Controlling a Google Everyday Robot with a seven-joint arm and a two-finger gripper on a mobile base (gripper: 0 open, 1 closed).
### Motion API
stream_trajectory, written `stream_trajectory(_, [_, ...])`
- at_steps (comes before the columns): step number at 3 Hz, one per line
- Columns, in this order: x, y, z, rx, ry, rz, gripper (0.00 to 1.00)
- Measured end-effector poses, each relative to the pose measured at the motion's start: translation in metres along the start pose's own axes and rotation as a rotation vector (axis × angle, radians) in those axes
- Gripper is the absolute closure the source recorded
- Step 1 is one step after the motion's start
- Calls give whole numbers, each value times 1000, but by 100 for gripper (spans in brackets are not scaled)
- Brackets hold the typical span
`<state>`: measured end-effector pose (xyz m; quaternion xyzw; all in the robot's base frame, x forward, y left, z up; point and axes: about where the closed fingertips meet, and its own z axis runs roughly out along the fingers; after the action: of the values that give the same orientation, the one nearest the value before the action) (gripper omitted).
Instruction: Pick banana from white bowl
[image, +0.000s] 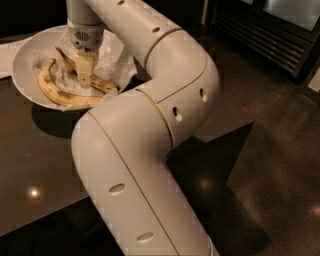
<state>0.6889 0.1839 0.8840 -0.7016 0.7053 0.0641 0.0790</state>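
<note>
The white bowl (22, 70) sits at the top left on the dark table, lined with crumpled white paper. Two bananas lie in it. The banana (102, 85), slimmer and straighter with a long thin dark stem, runs from upper left to lower right. A plumper curved banana (60, 95) lies in front of it. My gripper (84, 75) reaches straight down into the bowl and sits right at the middle of the slim banana, covering that part of it.
My arm's large white links (150, 150) fill the middle of the view and hide part of the dark table (30, 165). White paper (7, 55) lies left of the bowl. A dark slatted cabinet (270, 35) stands at the back right, above the floor (280, 175).
</note>
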Motion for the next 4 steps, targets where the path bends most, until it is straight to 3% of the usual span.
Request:
stream_trajectory(1, [0, -2, 5, -3, 14, 3, 45])
stream_trajectory(4, [4, -6, 14, -9, 50, 10, 43])
